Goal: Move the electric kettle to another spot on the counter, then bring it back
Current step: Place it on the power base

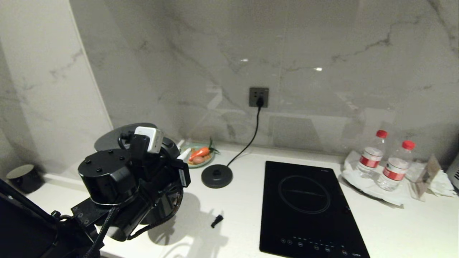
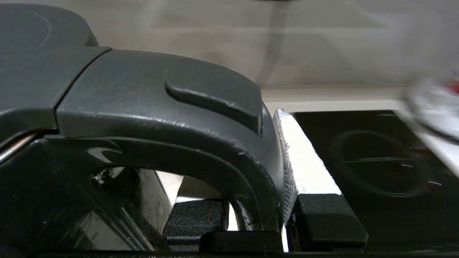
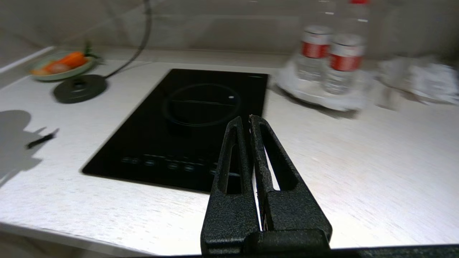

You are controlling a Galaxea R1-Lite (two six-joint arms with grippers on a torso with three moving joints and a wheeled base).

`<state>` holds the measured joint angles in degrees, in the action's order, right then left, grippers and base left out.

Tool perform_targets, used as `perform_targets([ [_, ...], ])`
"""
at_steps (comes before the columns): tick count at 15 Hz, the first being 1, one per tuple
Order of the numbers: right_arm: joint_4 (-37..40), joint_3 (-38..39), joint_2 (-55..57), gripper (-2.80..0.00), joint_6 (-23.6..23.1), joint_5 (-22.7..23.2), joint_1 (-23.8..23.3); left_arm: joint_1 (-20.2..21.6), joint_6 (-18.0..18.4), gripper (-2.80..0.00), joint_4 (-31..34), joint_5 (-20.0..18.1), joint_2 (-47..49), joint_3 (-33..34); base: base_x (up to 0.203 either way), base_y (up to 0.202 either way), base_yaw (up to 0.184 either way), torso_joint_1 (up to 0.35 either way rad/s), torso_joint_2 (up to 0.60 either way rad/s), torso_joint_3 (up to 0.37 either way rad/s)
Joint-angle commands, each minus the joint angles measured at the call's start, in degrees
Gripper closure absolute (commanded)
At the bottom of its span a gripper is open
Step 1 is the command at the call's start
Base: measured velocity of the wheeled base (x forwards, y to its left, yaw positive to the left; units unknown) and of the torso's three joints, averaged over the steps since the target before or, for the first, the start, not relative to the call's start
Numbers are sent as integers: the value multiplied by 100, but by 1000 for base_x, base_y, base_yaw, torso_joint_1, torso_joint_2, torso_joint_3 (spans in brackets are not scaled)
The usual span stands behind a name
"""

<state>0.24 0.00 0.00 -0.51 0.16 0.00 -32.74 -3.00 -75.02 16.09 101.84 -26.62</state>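
The electric kettle [image 2: 150, 104], matte dark grey, fills the left wrist view with its lid and loop handle. My left gripper [image 2: 258, 172] is shut on the handle: one white-padded finger [image 2: 308, 161] presses its outer side, and the other reaches inside the loop. In the head view my left wrist [image 1: 118, 179] covers most of the kettle; only the lid's rim [image 1: 111, 138] and part of the dark body [image 1: 163, 206] show, at the left of the white counter [image 1: 244, 215]. My right gripper [image 3: 244, 120] hangs shut and empty over the counter's front edge, outside the head view.
The kettle's round base disc [image 1: 216, 176] sits bare, its cord running to the wall socket [image 1: 259, 97]. A plate with a carrot [image 1: 198, 154] is behind it. The black hob [image 1: 308, 208], two water bottles [image 1: 371, 154], a small black piece [image 1: 217, 220] and a black cup [image 1: 23, 177] are nearby.
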Motion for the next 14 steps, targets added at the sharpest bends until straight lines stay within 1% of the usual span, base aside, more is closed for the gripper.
perform_targets([
  [1, 2, 0, 0, 0, -2, 2, 0, -13, 1, 0, -48, 8, 20, -9, 5, 8, -174, 2, 3, 6],
  [8, 2, 0, 0, 0, -2, 2, 0, -30, 7, 0, -56, 8, 63, 19, 2, 7, -165, 0, 2, 3],
  [9, 2, 0, 0, 0, -2, 2, 0, -30, 10, 0, -49, 8, 73, 18, 3, 3, -83, -2, 6, 5],
  [14, 2, 0, 0, 0, -2, 2, 0, -57, 10, 0, -57, 11, 62, 43, 0, 0, 0, 0, 0, 0],
])
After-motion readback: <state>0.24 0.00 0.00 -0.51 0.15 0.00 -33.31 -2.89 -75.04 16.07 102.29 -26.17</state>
